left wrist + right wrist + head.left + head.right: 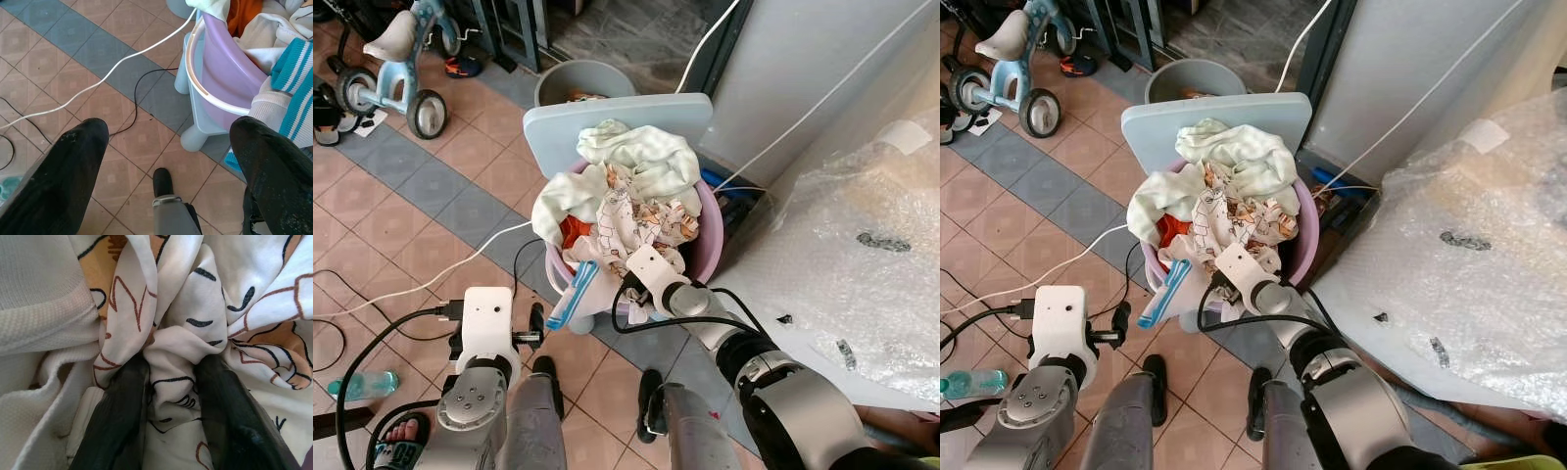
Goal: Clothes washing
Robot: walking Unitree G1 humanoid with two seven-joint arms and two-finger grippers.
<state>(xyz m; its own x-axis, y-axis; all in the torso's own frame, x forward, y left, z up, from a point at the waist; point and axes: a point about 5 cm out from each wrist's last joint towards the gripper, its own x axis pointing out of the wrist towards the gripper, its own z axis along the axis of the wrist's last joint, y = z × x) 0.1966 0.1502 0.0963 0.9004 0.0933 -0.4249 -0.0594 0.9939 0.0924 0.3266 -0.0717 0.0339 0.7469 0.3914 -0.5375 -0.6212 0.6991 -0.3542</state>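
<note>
A purple laundry basin (710,247) piled with clothes stands on a pale blue stool before me. On top lie a pale green garment (646,157), a white patterned cloth (631,220) and a blue-striped white piece (576,290). My right gripper (171,396) reaches into the pile and is shut on a fold of the white patterned cloth (171,357), its black fingers (117,416) pinching it from both sides. My left gripper (168,161) hangs open over the tiled floor beside the purple basin (220,93), holding nothing.
A grey bucket (582,80) stands behind the stool. A white cable (450,269) and black cables run over the floor tiles. A child's tricycle (396,69) is at far left. Bubble wrap (871,245) covers a surface on the right. A plastic bottle (357,384) lies at lower left.
</note>
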